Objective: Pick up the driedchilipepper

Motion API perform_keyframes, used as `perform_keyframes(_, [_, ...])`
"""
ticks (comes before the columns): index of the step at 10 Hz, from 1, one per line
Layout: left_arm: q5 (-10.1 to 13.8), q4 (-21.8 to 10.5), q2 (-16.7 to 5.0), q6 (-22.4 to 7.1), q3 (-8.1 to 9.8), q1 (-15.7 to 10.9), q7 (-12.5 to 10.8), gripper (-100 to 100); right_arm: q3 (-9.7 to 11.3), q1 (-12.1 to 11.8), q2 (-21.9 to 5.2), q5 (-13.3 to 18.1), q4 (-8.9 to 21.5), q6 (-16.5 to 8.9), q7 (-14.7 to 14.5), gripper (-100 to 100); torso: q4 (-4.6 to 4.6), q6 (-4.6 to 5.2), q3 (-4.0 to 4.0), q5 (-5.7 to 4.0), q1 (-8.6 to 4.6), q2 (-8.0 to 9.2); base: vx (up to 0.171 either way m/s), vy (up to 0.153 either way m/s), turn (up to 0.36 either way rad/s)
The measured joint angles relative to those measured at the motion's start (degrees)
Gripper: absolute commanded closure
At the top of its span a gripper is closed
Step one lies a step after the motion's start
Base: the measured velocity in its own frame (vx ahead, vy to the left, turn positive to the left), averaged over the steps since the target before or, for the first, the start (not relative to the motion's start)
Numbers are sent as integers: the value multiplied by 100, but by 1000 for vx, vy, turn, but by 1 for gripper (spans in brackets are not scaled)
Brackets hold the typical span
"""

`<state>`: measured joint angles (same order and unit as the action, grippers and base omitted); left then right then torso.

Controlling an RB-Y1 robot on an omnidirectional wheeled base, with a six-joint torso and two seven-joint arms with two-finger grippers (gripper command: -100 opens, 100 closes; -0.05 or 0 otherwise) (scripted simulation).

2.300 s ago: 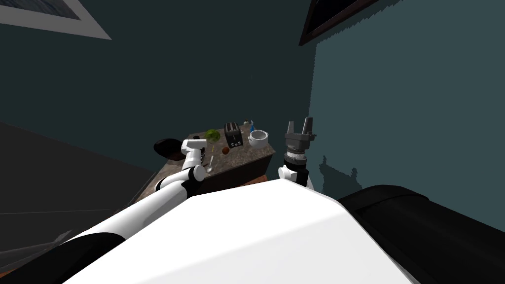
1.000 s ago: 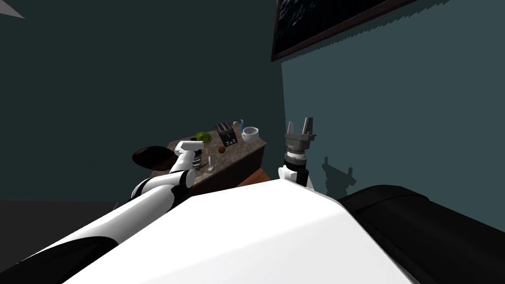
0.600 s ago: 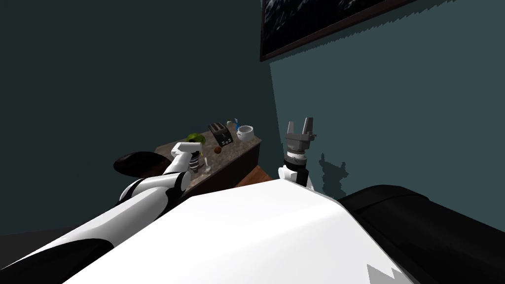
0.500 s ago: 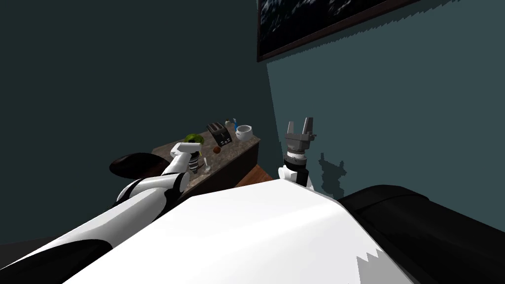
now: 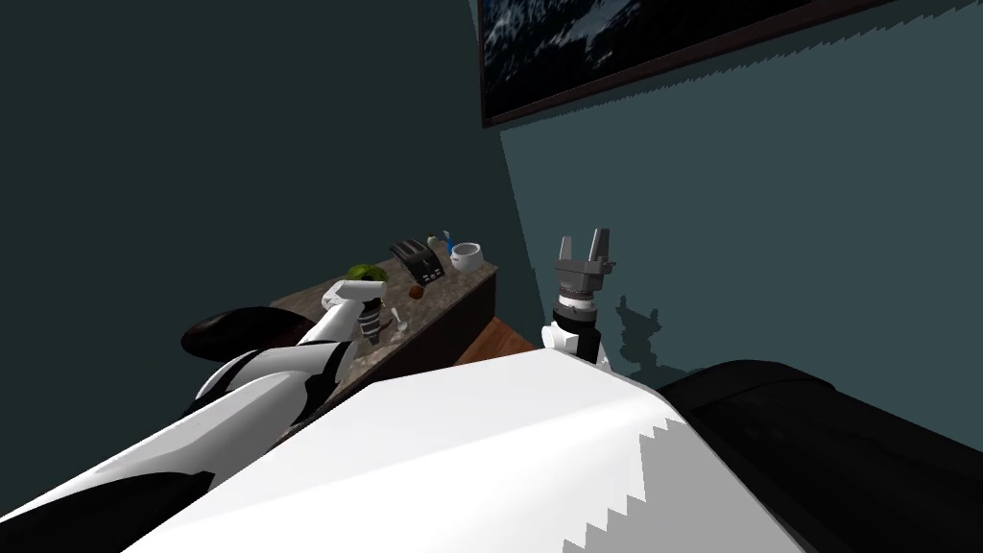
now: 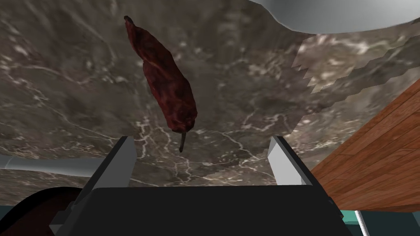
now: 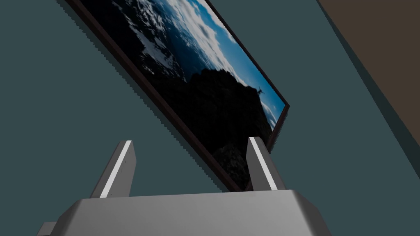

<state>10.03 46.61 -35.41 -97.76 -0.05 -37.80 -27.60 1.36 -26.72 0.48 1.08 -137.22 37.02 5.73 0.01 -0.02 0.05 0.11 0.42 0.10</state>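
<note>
The dried chili pepper is dark red and wrinkled. It lies flat on the brown marbled countertop in the left wrist view. Its thin stem points toward the gap of my left gripper, which is open with nothing between the fingers. Most of the pepper lies past the fingertips and nearer the left finger. In the head view the left gripper points down at the countertop. My right gripper is raised beside the wall, open and empty.
On the counter stand a dark toaster, a white pot, a green object, a small brown ball and a spoon. A pale grey rounded object lies beyond the pepper. Wooden floor shows past the counter's edge.
My whole head view has swung, so the counter has slid left and a framed picture has come into the top. The left arm stays over the counter; the right arm holds still.
</note>
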Motion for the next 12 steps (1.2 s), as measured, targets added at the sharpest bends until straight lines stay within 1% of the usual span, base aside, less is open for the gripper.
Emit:
perform_keyframes(1, [172, -42, -96, -24, -170, 34, -162, -100, 0, 0, 0, 0, 0, 0, 0, 0, 2, -2, 4, 2, 6, 6, -76, 40, -88])
perform_keyframes(2, [332, 0, -130, -45, -239, 80, -326, -100, -1, -2, 0, 0, 0, 0, 0, 0, 0, -8, -1, 2, 2, -4, -22, 4, 32])
perform_keyframes(3, [399, -26, -138, -39, -263, 75, -438, -100, -1, -2, 0, 0, 0, 0, 0, 0, -4, -7, -11, -1, -9, -21, 0, 0, 0])
perform_keyframes(4, [404, -32, -139, -34, -265, 74, -459, 100, -1, -2, 0, 0, 0, 0, 0, 0, -6, -6, -17, -2, -13, -32, 0, 0, 0])
perform_keyframes(8, [398, -25, -149, -32, -267, 65, -453, 100, -1, -3, 0, 0, -1, 1, 0, 0, -13, -10, -22, 8, -12, -35, 1, 2, -1])
perform_keyframes(9, [399, -25, -148, -32, -267, 65, -452, 0, -1, -3, 0, 0, -1, 1, 0, 0, -13, -10, -22, 8, -12, -35, 0, 0, 0])
perform_keyframes(10, [399, -25, -148, -32, -267, 65, -452, 100, -1, -3, 0, 0, -1, 1, 0, 0, -13, -10, -22, 8, -12, -35, 129, -61, 346])
perform_keyframes(11, [244, 96, 25, -1, -111, 78, -349, 100, -1, -5, 1, 0, -1, 1, 0, 0, -20, -15, -42, 5, -34, -72, 162, -84, 375])
perform_keyframes(12, [74, 100, 108, 33, 46, 34, -182, 100, -1, -5, 1, 0, -2, 1, 0, 0, -23, -15, -52, -2, -39, -89, 82, -44, 100])
